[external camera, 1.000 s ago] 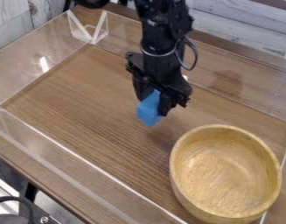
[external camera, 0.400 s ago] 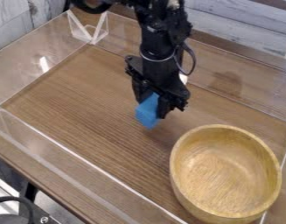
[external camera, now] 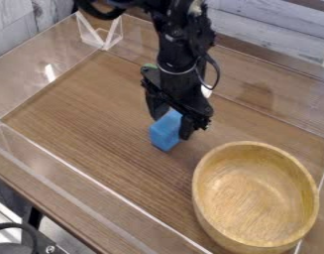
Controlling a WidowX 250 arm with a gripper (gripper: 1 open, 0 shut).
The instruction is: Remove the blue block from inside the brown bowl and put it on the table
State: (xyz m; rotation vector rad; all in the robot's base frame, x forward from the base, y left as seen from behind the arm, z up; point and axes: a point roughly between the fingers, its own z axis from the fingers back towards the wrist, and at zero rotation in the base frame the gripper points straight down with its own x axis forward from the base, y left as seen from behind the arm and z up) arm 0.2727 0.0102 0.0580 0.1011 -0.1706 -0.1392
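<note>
Although the left part of the brown wood-grain counter (external camera: 85, 109) carries nothing relevant to the task, its low clear acrylic walls (external camera: 32, 149) bound the work area on that side and along the near edge. At centre, the black robot arm (external camera: 184, 40) points its gripper (external camera: 173, 121) almost straight down at the counter. The small bright-blue rectangular block (external camera: 165, 131) sits directly beneath it, resting on the wood surface and slightly tilted in the view. The jaws stand apart, flanking the upper part of the block; no clamping is evident, so the block appears to be released, though the black fingers are close enough that contact on one side cannot be excluded. To the right, near the front corner, the large round light-brown wooden bowl (external camera: 256, 195) is empty and well apart from the block.

Handling judgement: the block reads as a rigid, lightweight solid with plain flat faces. It should neither deform nor break under grip. The smooth faces may slip if pinched near an edge. Should a regrasp be required, take hold across two opposite flat sides at mid-height, with the jaws parallel to those faces. Placement appears essentially complete; a straight vertical retreat carries the least risk of dragging or tipping the block.
</note>
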